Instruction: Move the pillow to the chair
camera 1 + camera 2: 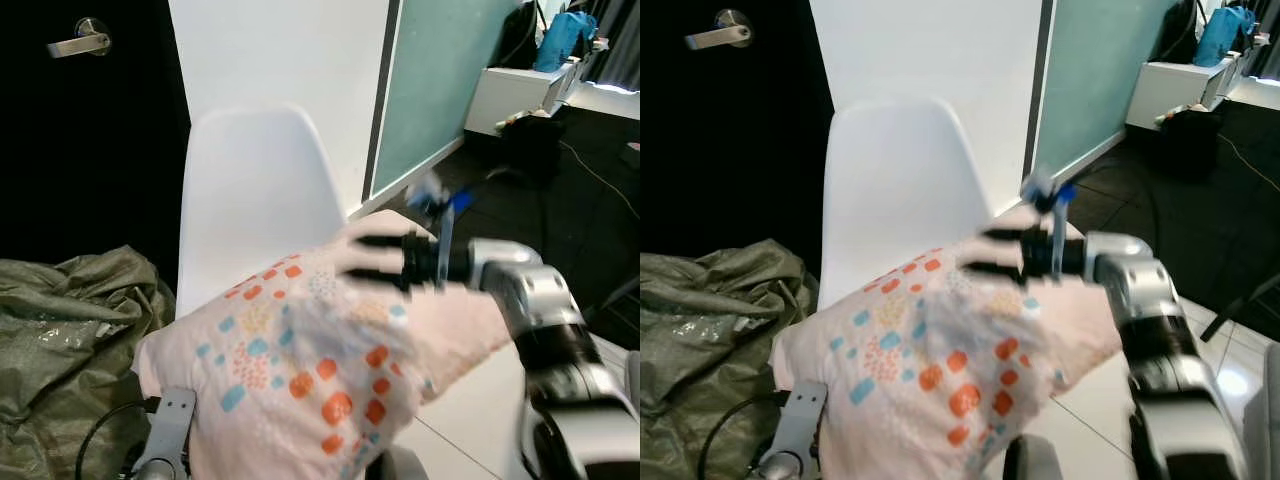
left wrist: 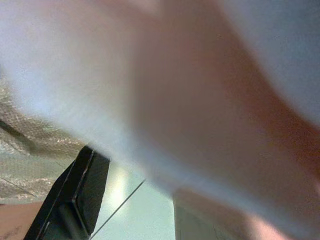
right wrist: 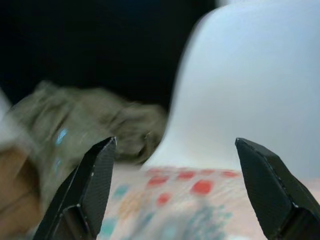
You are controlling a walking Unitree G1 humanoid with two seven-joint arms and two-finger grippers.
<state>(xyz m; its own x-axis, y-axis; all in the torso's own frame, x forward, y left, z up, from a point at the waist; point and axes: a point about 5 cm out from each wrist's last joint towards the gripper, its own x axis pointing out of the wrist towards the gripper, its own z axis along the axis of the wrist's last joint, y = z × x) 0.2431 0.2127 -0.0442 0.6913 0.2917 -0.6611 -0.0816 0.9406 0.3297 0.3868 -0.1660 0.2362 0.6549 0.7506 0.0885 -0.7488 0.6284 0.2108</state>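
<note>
Pillow in front of white chair
Pale pink w/ orange + blue squares, puffy. Right claw fingers apart above it; left claw: can't tell.

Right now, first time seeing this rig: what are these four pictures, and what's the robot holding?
It is a walking humanoid with two silver arms, each ending in two long black fingers. The two wide pictures come from its head cameras, looking forward and down, so they show the same scene. The other two come from cameras on its wrists, looking along the fingers.

In front of it stands a white chair against a dark door. The pillow, pale pink with orange and blue squares, lies at the chair's front. The right gripper moves above the pillow with fingers spread open. The left gripper is underneath; its camera is pressed close to blurred fabric. A crumpled olive bag lies at the robot's left.
</note>
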